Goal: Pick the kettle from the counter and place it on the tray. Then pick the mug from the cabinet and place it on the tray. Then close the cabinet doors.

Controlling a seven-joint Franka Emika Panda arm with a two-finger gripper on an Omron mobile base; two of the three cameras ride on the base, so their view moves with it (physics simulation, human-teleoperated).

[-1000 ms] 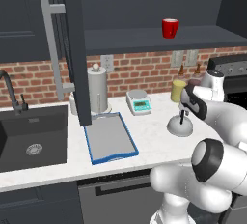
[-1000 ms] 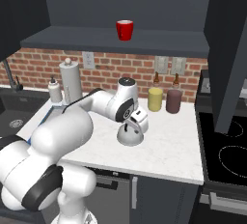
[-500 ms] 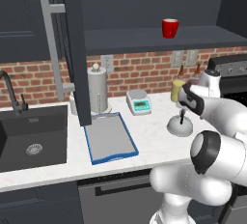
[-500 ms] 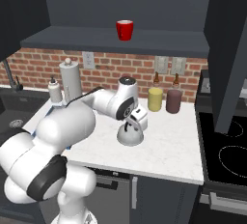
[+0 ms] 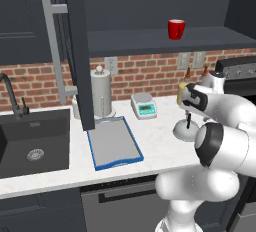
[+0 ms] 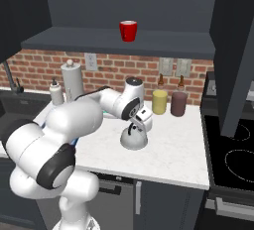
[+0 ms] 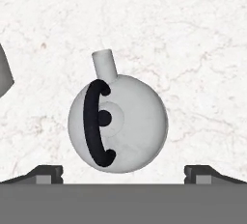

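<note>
Two fingertips spread apart: we hold the pincer [image 7: 123, 172] above the kettle [image 7: 118, 121], aligning to straddle its handle [image 7: 94, 124].

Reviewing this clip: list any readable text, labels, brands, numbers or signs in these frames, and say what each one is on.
No text can be read.
Scale: greenish display on its front, any digits too small and blurred to read.
Kettle, mug, yellow canister, maroon canister, tray, cabinet doors: no label or marking shows.
</note>
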